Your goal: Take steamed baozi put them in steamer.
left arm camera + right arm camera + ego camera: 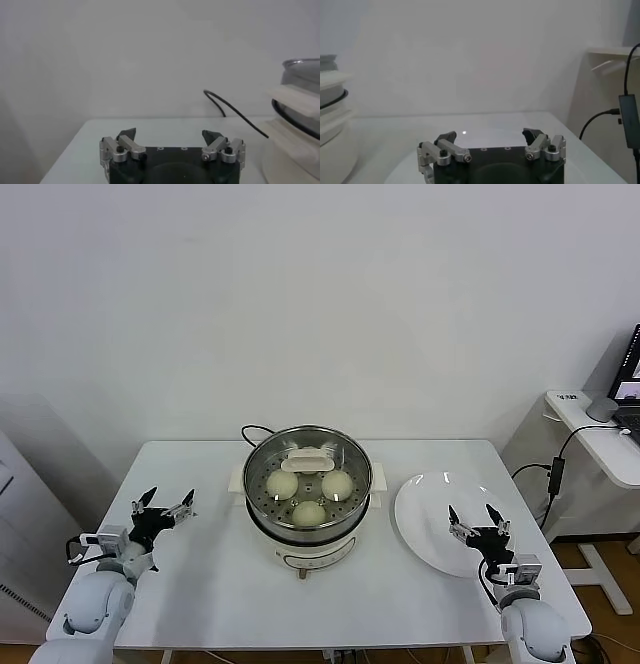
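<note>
Three baozi [309, 512] already sit in the steamer [308, 496], plate [425, 519] looks bare. Your left gripper [165, 504] and right gripper [478, 520] hover spread, holding nothing; you're probably finished.

I see the steamer [307, 502] at the middle of the table [210, 574], with three buns [309, 513] on the tray inside it. A plate [425, 514] lies to its right. My left gripper [165, 504] sits over the table's left side, my right gripper [474, 516] over the plate's near edge.
</note>
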Controlling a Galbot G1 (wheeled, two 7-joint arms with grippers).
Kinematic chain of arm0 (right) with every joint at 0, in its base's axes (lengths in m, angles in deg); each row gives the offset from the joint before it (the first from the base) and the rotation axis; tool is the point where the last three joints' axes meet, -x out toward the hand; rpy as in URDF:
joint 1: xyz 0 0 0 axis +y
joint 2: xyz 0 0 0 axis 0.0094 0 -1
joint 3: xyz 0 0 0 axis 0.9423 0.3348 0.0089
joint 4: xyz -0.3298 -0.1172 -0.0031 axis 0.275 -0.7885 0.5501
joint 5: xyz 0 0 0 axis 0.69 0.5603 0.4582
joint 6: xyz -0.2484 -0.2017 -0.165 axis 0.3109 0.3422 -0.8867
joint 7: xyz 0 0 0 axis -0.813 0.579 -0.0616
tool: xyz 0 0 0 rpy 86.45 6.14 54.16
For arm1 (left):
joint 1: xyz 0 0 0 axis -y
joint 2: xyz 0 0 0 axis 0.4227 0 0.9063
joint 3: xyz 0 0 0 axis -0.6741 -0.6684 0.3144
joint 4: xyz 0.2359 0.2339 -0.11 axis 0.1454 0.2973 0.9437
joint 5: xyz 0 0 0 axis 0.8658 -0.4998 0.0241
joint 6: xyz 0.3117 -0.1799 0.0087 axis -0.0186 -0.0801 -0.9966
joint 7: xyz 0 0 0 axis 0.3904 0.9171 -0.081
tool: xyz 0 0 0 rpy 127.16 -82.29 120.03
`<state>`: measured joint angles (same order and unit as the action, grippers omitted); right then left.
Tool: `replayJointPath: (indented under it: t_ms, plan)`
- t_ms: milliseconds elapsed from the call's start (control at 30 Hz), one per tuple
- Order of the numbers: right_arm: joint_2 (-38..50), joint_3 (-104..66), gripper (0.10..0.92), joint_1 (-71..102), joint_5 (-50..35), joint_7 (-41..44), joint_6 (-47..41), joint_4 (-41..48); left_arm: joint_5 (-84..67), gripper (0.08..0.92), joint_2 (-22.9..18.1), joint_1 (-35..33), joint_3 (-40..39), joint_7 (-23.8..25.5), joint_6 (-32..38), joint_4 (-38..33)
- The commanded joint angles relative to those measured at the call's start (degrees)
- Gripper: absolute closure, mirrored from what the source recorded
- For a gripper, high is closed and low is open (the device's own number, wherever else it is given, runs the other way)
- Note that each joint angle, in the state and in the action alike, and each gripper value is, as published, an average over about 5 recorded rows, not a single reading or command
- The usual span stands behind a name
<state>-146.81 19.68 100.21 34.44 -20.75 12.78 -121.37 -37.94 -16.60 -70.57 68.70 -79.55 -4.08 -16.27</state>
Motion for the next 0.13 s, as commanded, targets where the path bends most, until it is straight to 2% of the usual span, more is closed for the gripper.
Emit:
replayJointPath:
  t_ms: [33,133]
  plan:
    - [-0.1,0.0,0.203,0.1,0.5,0.5,0.0,0.1,0.0,0.177,-0.1,-0.2,0.0,0.1,-0.1,-0.3]
    - [-0.1,-0.1,0.203,0.1,0.5,0.5,0.1,0.2,0.0,0.177,-0.1,-0.2,0.0,0.1,-0.2,-0.5]
